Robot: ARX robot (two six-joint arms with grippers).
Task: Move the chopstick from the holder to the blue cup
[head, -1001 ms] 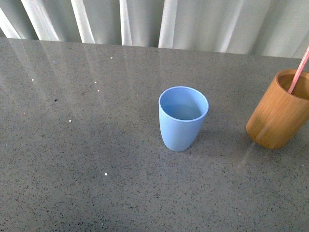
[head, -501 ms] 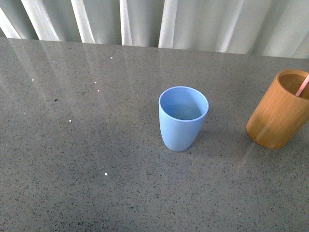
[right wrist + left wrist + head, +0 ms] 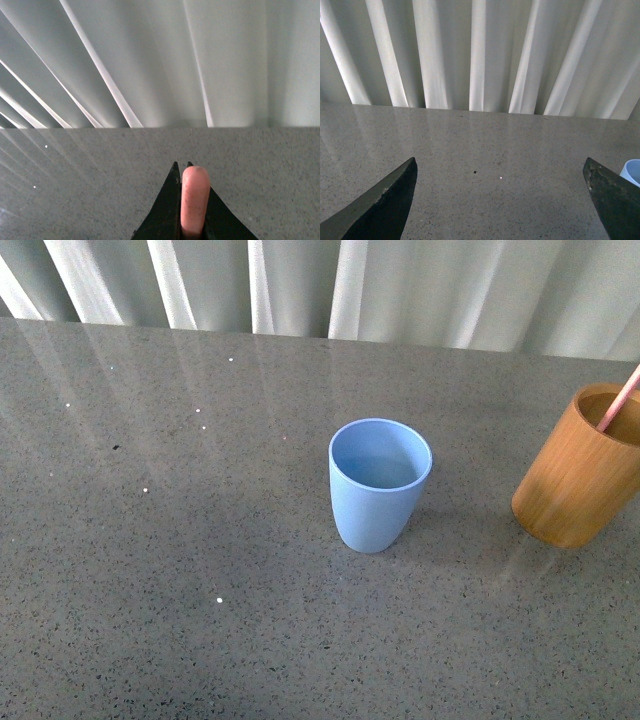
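The light blue cup (image 3: 380, 483) stands upright and empty in the middle of the table. The orange-brown holder (image 3: 580, 468) stands at the right edge of the front view. A pinkish-red chopstick (image 3: 620, 400) leans out of it toward the upper right. Neither arm shows in the front view. My right gripper (image 3: 182, 167) is shut on the top end of the chopstick (image 3: 194, 197), whose rounded tip shows between the dark fingers. My left gripper (image 3: 500, 175) is open and empty over the bare table. The blue cup's rim (image 3: 632, 171) peeks in at the left wrist view's edge.
The grey speckled table (image 3: 180, 540) stretches wide to the left of the cup. Pale pleated curtains (image 3: 320, 285) hang behind the table's far edge.
The chopstick, seen long above the holder a second ago, sank to a short stub inside the rim, and now shows longer again. The holder shifted slightly. The cup has not moved.
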